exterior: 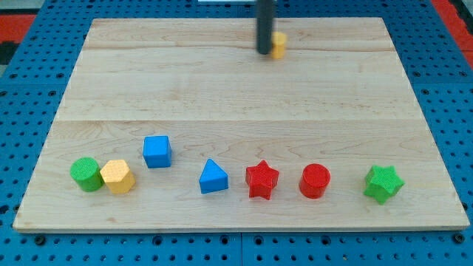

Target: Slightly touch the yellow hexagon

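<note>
Touching a small yellow block (278,44) at the view's top, my tip (264,52) holds nothing.

The wooden board (236,89) is one, a pale slab made of joined planks, resting on one blue perforated table surface (29,81). One straight dark rod (264,26) comes down from the view's top. Eight small coloured blocks are in sight in all. Two are green: one green cylinder (86,174) and one green star (383,183). Two are blue: one blue cube (157,151) and one blue triangular block (213,177). Two are red: one red star (261,180) and one red cylinder (315,181). Two are yellow: one yellow hexagon (117,176) and one yellow block (278,45) half hidden behind the rod, its shape unclear.
</note>
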Robot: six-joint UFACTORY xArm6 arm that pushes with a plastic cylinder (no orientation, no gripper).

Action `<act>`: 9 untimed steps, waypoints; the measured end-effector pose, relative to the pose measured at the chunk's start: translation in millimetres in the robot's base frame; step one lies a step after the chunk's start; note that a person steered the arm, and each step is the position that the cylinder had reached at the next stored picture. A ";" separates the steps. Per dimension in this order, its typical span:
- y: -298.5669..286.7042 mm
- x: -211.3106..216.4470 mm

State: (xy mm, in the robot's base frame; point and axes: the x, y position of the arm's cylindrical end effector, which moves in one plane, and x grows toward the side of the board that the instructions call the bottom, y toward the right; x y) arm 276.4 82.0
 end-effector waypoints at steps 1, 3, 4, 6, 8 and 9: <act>30.7 -6.8; 31.5 -33.9; -34.9 29.6; -247.4 110.1; -263.4 210.3; -239.4 223.5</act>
State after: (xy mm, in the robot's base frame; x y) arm 499.9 -157.4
